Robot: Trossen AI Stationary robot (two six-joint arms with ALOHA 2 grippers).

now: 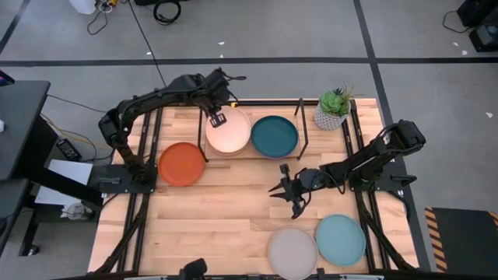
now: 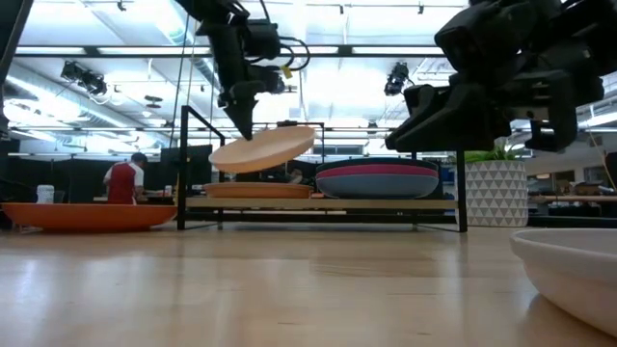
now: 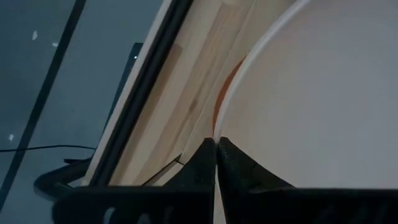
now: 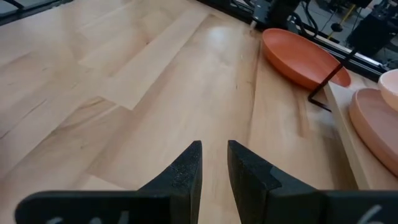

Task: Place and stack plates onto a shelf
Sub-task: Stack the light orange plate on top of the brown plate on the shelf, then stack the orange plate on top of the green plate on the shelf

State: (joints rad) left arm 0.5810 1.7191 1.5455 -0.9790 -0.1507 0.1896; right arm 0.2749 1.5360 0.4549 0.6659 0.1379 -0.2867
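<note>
Cream-peach plate, dark teal plate, orange-red plate, grey-beige plate, light teal plate.

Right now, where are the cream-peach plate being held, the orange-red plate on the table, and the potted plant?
Cream-peach round plate (image 1: 230,132), high view, centre of its face.
Orange-red round plate (image 1: 181,164), high view, middle of the plate.
Small green potted plant in a white patterned pot (image 1: 333,109), high view, on the leaves.

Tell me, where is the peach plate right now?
The cream-peach plate hangs tilted above the shelf's left end, pinched by the left gripper, beside the dark teal plate.
</note>
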